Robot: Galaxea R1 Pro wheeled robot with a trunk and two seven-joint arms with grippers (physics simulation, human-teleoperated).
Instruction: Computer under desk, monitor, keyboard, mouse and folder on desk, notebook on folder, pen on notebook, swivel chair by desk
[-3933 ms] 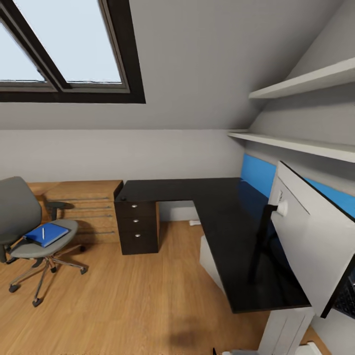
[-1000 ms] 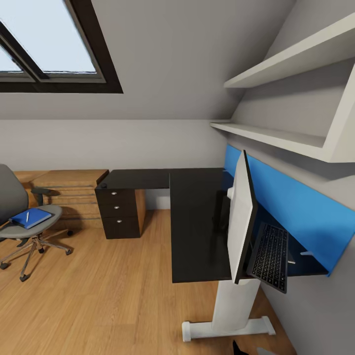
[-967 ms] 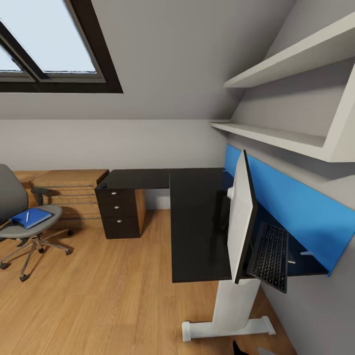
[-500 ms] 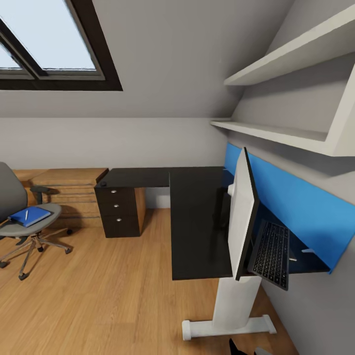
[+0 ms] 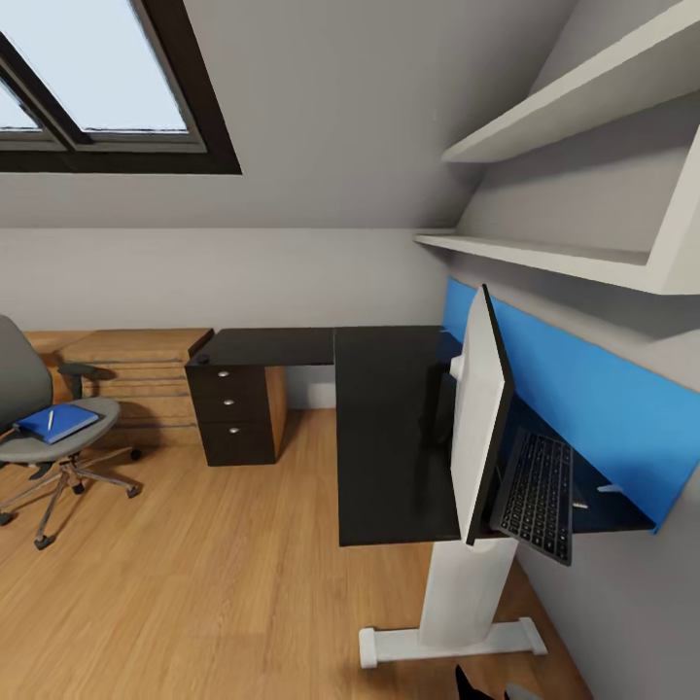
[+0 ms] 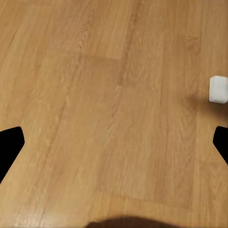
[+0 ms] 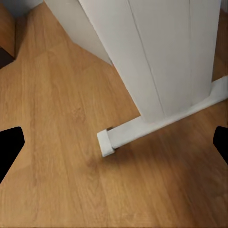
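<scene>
The black L-shaped desk (image 5: pixel 389 428) on a white pedestal leg carries a thin white-backed flat monitor (image 5: pixel 478 413), seen edge-on at about 3 o'clock, with a black keyboard (image 5: pixel 537 494) tilted against it at 4 o'clock. At 9 o'clock the grey swivel chair (image 5: pixel 49 428) stands on the wood floor well apart from the desk. A flat blue folder (image 5: pixel 58 422) lies on its seat with a slim white pen (image 5: pixel 50 419) on top.

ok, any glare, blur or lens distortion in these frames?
Head view: wide-angle stretch, shelves and monitor lean; skylight nearly blown out; glossy desk shows faint reflections. Left wrist view: soft, slightly blurred floor. Right wrist view: sharp desk foot with a faint shadow.
</scene>
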